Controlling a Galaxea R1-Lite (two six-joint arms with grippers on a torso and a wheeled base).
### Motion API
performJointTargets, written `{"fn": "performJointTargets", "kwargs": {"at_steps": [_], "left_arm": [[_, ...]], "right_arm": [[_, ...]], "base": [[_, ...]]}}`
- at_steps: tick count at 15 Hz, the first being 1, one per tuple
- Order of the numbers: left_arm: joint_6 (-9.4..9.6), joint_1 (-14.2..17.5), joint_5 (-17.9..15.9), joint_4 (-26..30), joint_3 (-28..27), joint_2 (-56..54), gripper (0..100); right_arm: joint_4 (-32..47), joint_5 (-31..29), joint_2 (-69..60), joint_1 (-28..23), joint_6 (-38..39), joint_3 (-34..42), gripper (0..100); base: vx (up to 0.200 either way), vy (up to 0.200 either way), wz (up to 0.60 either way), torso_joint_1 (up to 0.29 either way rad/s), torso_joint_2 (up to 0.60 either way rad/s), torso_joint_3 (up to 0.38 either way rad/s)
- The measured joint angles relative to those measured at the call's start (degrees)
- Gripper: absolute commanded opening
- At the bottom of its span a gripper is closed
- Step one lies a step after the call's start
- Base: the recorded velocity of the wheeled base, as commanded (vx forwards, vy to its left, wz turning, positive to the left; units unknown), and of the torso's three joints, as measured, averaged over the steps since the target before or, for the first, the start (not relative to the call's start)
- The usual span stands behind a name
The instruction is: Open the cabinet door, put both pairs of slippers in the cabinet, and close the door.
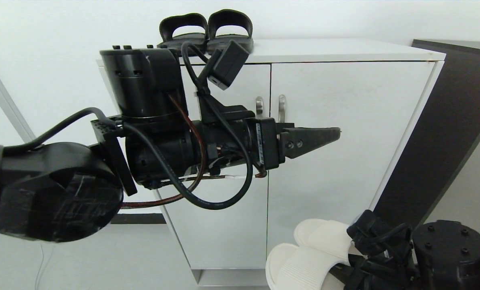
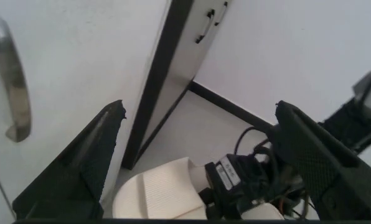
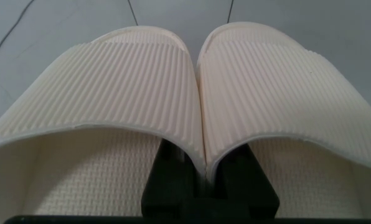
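The left arm [image 1: 63,189] crosses the front of the head view. At its end the left gripper [image 1: 332,132] points sideways across the front of the cabinet [image 1: 344,50]. In the left wrist view its two fingers [image 2: 79,168] stand wide apart with nothing between them. A metal door handle [image 2: 11,87] lies outside that gap, off to one finger's side. The fingers seem to be just short of the door, though the angle does not settle whether they touch it.

Lower and on the robot's right, the right gripper [image 1: 358,245] carries the white slippers [image 1: 308,253] toes forward, side by side, in front of the cabinet's foot. In the right wrist view the pair [image 3: 142,87] sits pressed together. The dark fingers [image 3: 173,180] are clamped on the two inner walls where the slippers meet, and the fingertips are hidden under the ribbed straps.

Behind both grippers stands the white cabinet with its left door [image 1: 224,209] and right door [image 1: 344,100] both shut. Two upright handles [image 1: 281,106] sit side by side at the seam, just above the left gripper's wrist. On the cabinet top, toward the robot's left, the black slippers [image 1: 205,28] rest as a pair, touching each other. A dark panel [image 1: 445,141] leans along the cabinet's right side.
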Motion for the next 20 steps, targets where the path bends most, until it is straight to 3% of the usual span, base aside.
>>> {"fn": "performJointTargets", "kwargs": {"at_steps": [11,14,20], "left_arm": [[-0.39,5.2,2.8,0.7,-3.1,3.3,100],[-0.37,5.6,4.9,0.8,-5.3,5.5,100],[-0.39,6.1,4.9,0.8,-8.6,9.0,100]], "right_arm": [[-2.5,-0.2,2.0,0.0,0.0,0.4,0],[-2.5,-0.3,2.2,0.0,0.0,0.4,0],[-2.5,-0.4,2.7,0.0,0.0,0.4,0]], "base": [[0.0,0.0,0.0,0.0,0.0,0.0],[0.0,0.0,0.0,0.0,0.0,0.0],[0.0,0.0,0.0,0.0,0.0,0.0]]}}
